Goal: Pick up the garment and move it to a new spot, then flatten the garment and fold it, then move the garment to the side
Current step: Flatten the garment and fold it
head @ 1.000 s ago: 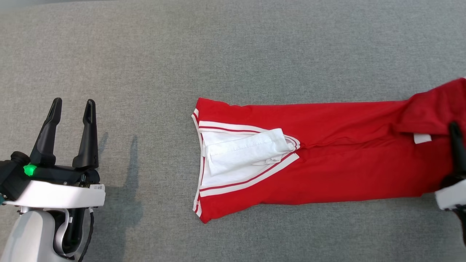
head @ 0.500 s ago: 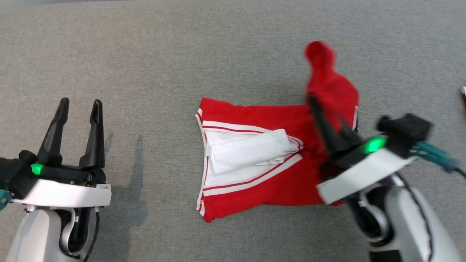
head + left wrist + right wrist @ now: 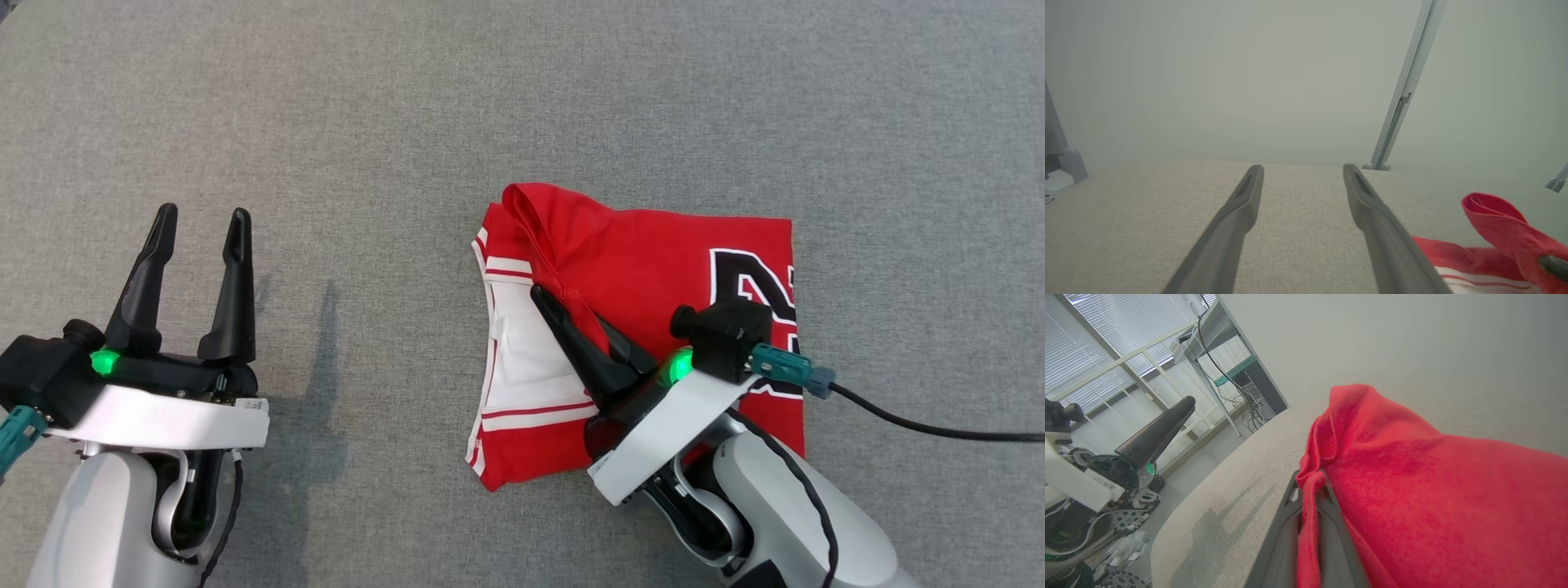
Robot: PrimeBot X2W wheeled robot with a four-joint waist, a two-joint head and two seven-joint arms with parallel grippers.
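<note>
The garment [image 3: 653, 269] is a red jersey with white trim and a black print, lying folded over on the grey table at centre right. My right gripper [image 3: 545, 296] is shut on the garment's red edge, holding that fold over the white-trimmed collar end. In the right wrist view the red cloth [image 3: 1412, 490] is pinched between the two dark fingers [image 3: 1290, 522]. My left gripper [image 3: 200, 224] stands open and empty at the lower left, well clear of the cloth. The left wrist view shows its spread fingers [image 3: 1237, 216] above bare table, with the raised red fold [image 3: 1498, 220] at the right.
Grey fabric table [image 3: 408, 122] stretches around the garment. A black cable [image 3: 922, 420] trails right from the right wrist. Beyond the table edge stand a metal post [image 3: 1404, 90] and a desk with wires [image 3: 1237, 375].
My right gripper has carried the garment's right end up and over to the left, laying it across the collar half, so the long strip is now folded short. The head camera has shifted slightly.
</note>
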